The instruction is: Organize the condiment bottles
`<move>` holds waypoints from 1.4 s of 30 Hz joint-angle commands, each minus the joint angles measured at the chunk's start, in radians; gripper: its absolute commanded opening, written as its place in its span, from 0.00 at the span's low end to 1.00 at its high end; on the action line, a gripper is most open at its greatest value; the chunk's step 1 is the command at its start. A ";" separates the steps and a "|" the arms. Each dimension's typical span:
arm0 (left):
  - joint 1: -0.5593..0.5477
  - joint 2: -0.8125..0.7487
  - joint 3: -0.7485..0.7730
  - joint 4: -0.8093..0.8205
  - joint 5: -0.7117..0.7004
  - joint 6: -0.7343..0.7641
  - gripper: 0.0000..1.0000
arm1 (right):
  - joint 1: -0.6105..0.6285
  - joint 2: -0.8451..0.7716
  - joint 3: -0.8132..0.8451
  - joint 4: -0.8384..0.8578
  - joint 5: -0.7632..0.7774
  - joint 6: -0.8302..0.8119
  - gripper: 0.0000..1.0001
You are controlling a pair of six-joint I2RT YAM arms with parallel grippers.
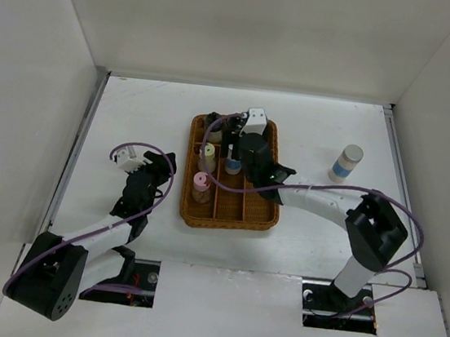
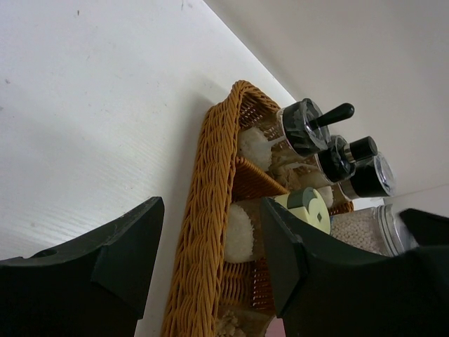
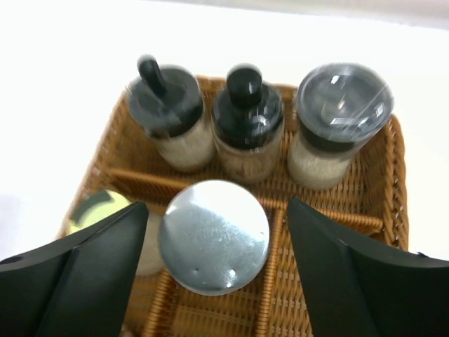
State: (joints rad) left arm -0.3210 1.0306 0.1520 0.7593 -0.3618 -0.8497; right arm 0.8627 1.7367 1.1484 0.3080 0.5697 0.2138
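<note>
My right gripper (image 3: 217, 210), jaws spread wide, hangs over the wicker tray (image 3: 396, 189) with a silver-capped bottle (image 3: 214, 235) in the tray's middle compartment untouched between the jaws, three dark-capped bottles (image 3: 245, 119) along the tray's far row, a second silver-capped bottle (image 1: 345, 163) on the tabletop (image 1: 328, 132) right of the tray, and my left gripper (image 2: 210, 210) spread at the tray's left rim.

Overhead from behind; both wrist cameras close on the shared tray (image 1: 230, 208)
</note>
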 commanded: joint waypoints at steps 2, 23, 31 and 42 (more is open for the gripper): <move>0.004 -0.010 -0.003 0.052 0.000 -0.008 0.55 | 0.003 -0.178 -0.018 0.088 0.033 0.010 0.90; 0.006 -0.029 -0.023 0.054 -0.031 -0.026 0.54 | -0.578 -0.425 -0.227 -0.240 0.368 0.105 0.94; 0.009 -0.024 -0.022 0.052 -0.026 -0.029 0.55 | -0.673 -0.341 -0.204 -0.305 0.190 0.165 0.96; 0.012 -0.014 -0.019 0.051 -0.016 -0.034 0.55 | -0.722 -0.244 -0.188 -0.264 0.084 0.180 0.85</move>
State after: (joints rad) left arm -0.3145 1.0172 0.1356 0.7605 -0.3832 -0.8722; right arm 0.1616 1.4895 0.9211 0.0071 0.6891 0.3767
